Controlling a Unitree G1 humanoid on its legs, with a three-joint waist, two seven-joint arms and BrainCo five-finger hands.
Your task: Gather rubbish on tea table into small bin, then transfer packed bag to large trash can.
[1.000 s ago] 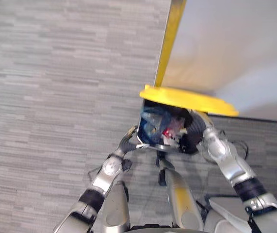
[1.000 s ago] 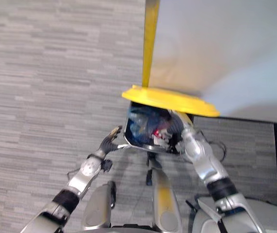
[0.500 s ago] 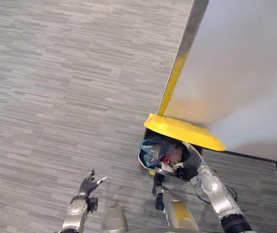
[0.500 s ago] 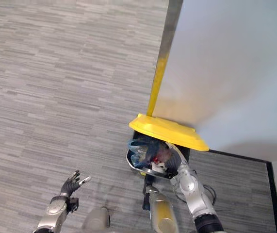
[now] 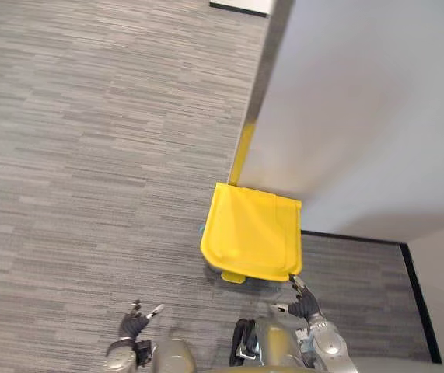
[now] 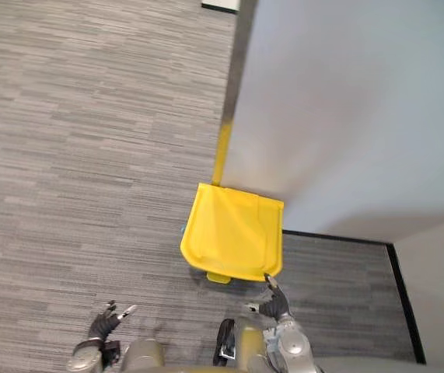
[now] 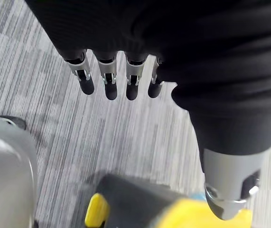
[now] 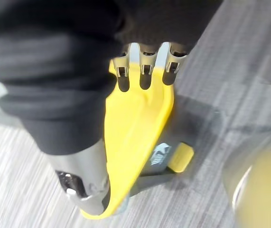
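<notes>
The right robot hand (image 5: 302, 298) is hovering, fingers spread, beside the shut yellow lid (image 5: 251, 231); the left robot hand (image 5: 138, 318) is hanging slack-fingered above the floor (image 5: 89, 155).

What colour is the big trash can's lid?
Yellow; the lid shows best in the left eye view.

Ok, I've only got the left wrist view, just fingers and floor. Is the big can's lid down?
Observer: Yes. The yellow lid lies flat over the large trash can, covering its opening.
Operator: Where's my right hand?
Observer: The right hand is low by the lid's near right corner, fingers straight, holding nothing.
Operator: What's behind the can?
Observer: A pale wall; the can stands at its foot.
</notes>
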